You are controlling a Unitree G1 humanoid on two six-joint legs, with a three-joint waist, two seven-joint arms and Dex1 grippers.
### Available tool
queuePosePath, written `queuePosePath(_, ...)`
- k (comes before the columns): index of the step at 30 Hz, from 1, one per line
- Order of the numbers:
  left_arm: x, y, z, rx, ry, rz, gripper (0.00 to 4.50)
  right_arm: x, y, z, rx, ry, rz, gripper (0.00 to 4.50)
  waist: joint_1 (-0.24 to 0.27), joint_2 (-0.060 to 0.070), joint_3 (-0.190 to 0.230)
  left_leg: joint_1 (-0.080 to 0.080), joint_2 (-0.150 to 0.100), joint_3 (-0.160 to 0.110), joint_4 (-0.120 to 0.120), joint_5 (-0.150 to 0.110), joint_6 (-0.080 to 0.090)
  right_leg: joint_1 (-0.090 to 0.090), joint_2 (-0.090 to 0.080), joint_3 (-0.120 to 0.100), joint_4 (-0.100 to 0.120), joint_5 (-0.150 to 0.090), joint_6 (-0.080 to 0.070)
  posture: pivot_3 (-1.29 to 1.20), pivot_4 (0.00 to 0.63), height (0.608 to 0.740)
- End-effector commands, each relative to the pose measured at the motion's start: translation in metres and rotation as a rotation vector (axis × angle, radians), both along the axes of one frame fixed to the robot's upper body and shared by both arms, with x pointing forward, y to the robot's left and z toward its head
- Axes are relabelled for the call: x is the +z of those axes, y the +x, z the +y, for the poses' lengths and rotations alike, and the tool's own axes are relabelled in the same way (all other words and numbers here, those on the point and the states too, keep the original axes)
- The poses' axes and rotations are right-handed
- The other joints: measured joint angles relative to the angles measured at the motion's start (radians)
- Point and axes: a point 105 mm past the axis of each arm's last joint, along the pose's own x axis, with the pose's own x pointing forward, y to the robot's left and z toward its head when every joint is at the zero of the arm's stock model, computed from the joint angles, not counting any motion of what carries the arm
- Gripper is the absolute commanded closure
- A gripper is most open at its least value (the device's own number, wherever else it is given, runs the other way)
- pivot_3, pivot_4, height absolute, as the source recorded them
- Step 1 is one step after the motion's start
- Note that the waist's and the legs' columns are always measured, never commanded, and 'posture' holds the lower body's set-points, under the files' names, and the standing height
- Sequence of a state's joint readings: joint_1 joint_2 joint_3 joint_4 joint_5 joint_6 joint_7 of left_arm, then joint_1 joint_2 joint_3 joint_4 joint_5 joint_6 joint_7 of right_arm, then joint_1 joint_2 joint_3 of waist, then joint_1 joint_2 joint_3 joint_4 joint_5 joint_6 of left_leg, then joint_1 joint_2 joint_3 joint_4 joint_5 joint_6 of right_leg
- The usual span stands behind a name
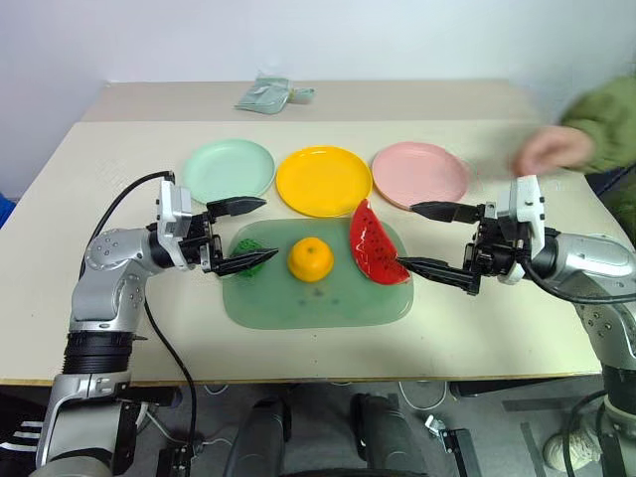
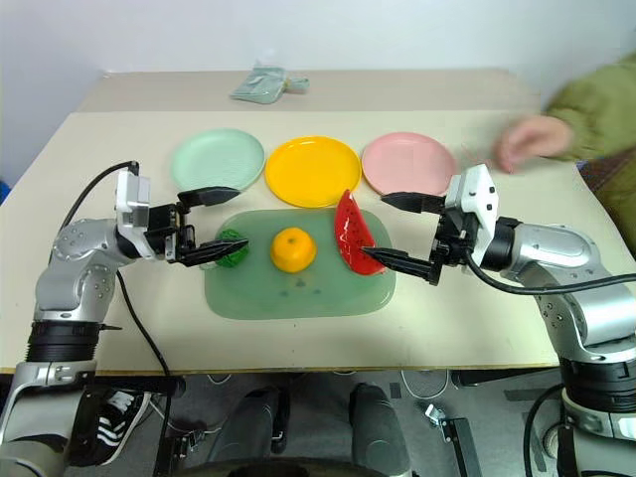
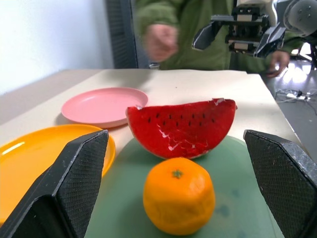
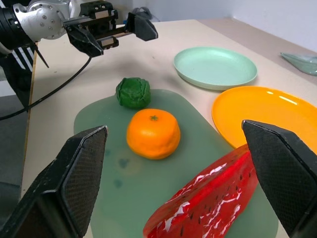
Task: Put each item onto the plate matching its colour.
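Note:
On the translucent green mat point(image 1: 318, 298) lie a dark green bumpy lump point(image 1: 250, 248), a round orange fruit point(image 1: 311, 259) and a red watermelon slice point(image 1: 373, 243) leaning on its edge. Behind the mat stand the mint green plate point(image 1: 230, 170), the yellow plate point(image 1: 323, 180) and the pink plate point(image 1: 420, 174), all bare. My left gripper point(image 1: 266, 231) hangs open at the mat's left end, pointing right, its near finger crossing over the lump. My right gripper point(image 1: 405, 237) is open just right of the watermelon slice, pointing left.
A person's hand point(image 1: 552, 149) in a green sleeve hovers over the table's right side, behind my right arm. A small pale green bag point(image 1: 268, 94) lies on the far table. The table's front edge runs close below the mat.

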State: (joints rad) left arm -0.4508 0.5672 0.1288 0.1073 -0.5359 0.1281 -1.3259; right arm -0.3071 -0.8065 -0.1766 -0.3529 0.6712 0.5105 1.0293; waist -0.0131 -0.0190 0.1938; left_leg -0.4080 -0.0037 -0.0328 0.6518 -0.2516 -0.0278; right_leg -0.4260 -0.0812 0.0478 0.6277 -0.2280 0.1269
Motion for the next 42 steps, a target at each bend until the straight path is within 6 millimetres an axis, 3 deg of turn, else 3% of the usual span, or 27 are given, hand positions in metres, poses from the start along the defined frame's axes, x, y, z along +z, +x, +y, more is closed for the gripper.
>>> queuePosePath(1,0.008,-0.004,0.001,-0.010,-0.005,-0.032,0.00,0.012,-0.003,0.000,0.004,-0.004,-0.050,0.07,0.001,0.000,0.000,0.000,0.000,0.000,0.000,0.000,0.000,0.000,0.000,0.000,0.000,0.000,0.000,0.00,0.150,0.740)
queuePosePath(9,0.019,-0.006,0.028,0.048,-0.012,-0.028,0.00,0.017,0.002,0.006,0.023,-0.001,-0.065,0.07,-0.001,0.000,0.000,0.000,0.000,0.000,0.000,0.000,0.000,0.000,0.000,0.000,0.000,0.000,0.000,0.00,0.150,0.740)
queuePosePath(13,0.020,-0.016,0.054,0.091,0.024,0.006,0.00,0.021,0.005,0.022,0.062,0.020,-0.086,0.07,-0.009,0.000,0.000,0.001,0.000,0.000,-0.001,0.000,0.000,0.000,0.000,0.000,0.000,0.000,0.000,0.00,0.150,0.740)
queuePosePath(21,0.010,-0.010,0.073,0.271,0.094,0.033,0.00,0.024,0.012,0.045,0.130,0.005,-0.076,0.07,0.005,0.000,0.000,0.000,0.000,0.000,0.000,0.000,0.000,0.000,-0.001,0.000,0.000,0.000,0.000,0.00,0.150,0.740)
queuePosePath(25,-0.003,-0.004,0.071,0.317,0.131,0.109,0.00,0.023,0.009,0.052,0.158,-0.028,-0.002,0.07,-0.001,0.000,0.000,0.000,0.000,0.000,-0.001,0.000,0.000,0.000,0.000,0.000,0.000,0.000,0.000,0.00,0.150,0.740)
queuePosePath(29,-0.021,-0.007,0.045,0.279,0.141,0.144,0.00,0.032,0.004,0.052,0.174,-0.056,0.035,0.07,0.000,0.000,0.000,0.000,0.000,0.000,-0.001,0.000,0.000,0.000,-0.001,0.000,0.000,0.000,0.000,0.00,0.150,0.740)
queuePosePath(42,-0.050,0.010,0.040,0.336,0.245,0.126,0.00,0.035,0.006,0.053,0.115,-0.053,0.024,0.07,0.000,0.000,0.000,0.000,0.000,0.000,-0.001,0.000,0.000,-0.001,0.000,0.000,0.000,0.000,0.000,0.00,0.150,0.740)
